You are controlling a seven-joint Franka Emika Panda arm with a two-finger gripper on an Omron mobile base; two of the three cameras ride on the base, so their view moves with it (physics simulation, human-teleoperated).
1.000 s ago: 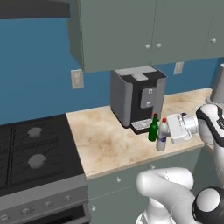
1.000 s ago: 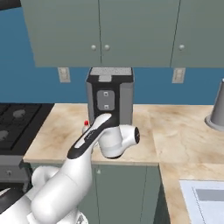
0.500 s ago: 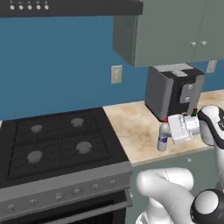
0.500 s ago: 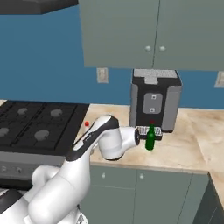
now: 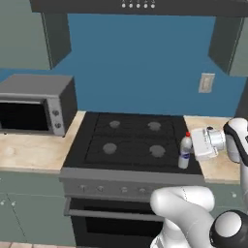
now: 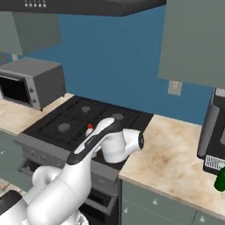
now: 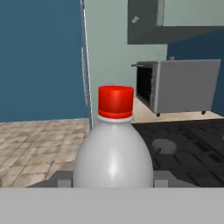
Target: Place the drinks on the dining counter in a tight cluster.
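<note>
The beige marble-look kitchen surface (image 5: 34, 152) runs either side of a black four-burner stove (image 5: 131, 143). A grey microwave (image 5: 36, 104) stands on its left stretch. On the right stretch (image 6: 176, 154) stand a dark coffee machine (image 6: 214, 132) and a dark green bottle (image 6: 221, 180) beside it

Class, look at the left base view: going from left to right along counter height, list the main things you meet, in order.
Microwave → stove → silver-white bottle with red cap → gripper.
</note>
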